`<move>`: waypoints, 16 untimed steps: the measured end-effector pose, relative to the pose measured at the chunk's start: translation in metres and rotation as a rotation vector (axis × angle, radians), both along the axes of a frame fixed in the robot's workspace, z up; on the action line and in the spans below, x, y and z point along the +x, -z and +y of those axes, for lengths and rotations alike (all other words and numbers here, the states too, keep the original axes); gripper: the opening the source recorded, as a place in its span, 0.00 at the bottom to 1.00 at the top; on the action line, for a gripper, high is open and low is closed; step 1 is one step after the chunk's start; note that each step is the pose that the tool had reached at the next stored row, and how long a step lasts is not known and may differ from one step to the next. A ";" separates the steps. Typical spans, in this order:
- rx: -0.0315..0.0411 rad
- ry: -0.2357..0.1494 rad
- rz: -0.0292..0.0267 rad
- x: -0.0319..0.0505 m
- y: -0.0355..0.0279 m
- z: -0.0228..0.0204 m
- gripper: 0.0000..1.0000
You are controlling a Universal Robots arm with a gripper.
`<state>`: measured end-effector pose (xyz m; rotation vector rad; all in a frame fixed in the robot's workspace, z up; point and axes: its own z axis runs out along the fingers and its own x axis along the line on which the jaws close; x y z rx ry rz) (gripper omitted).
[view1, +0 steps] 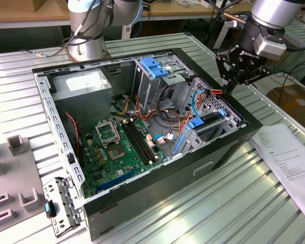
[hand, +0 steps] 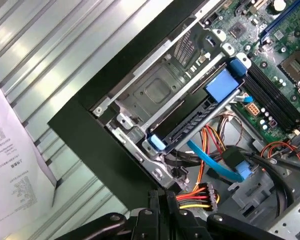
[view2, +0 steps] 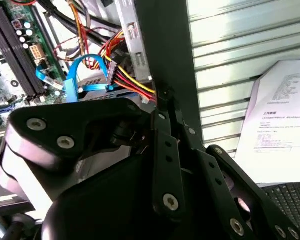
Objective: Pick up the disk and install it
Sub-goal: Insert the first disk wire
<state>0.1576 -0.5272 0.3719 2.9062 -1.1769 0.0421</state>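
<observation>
At the exterior view's left, behind the open black metal computer case (view1: 142, 211), stands the round silver base joint (view1: 86, 43) of the arm. The arm's wrist comes in at the top of the exterior view's right and points steeply down. So the black pincer (view1: 227, 87) hangs just over the case's rim on that side. In both wrist views its two fingers (view2: 165, 150) lie closed against each other, the pincer (hand: 160, 192) tip coming to one narrow point (view2: 162, 96), and I see thin power wires held between them. The flat grey metal disk (view1: 209, 122) in its bright blue plastic carrier rail stands on its edge, pushed into the metal drive bay at the case's corner. In the first wrist view the disk (hand: 200, 117) shows its dark slotted side, with a small blue tab at one end and a wider blue piece at the other. It lies below the pincer, deeper inside the case and a little toward the exterior view's left, clearly apart from the fingers. Nearer to the pincer tip is a black power connector (hand: 204, 192) with red, yellow and black wires, just beside it, and a light blue flat cable (hand: 210, 161) runs between this connector and the disk. Right of the pincer a white printed sheet of paper (view1: 290, 157) lies on the ribbed metal table (view1: 218, 213).
</observation>
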 end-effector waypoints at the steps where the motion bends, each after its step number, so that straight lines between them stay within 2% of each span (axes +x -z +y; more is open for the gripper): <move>1: -0.0001 0.001 0.0000 -0.0034 0.0005 0.0000 0.17; 4: -0.0002 0.038 0.0000 -0.0042 0.0022 0.0000 0.17; 6: -0.0001 0.127 0.0000 -0.0044 0.0049 0.0000 0.17; 8: -0.0004 0.164 0.0000 -0.0043 0.0058 0.0000 0.17; 13: -0.0003 0.345 0.0000 -0.0043 0.0110 0.0000 0.17; 16: 0.0000 0.351 0.0000 -0.0060 0.0113 0.0000 0.17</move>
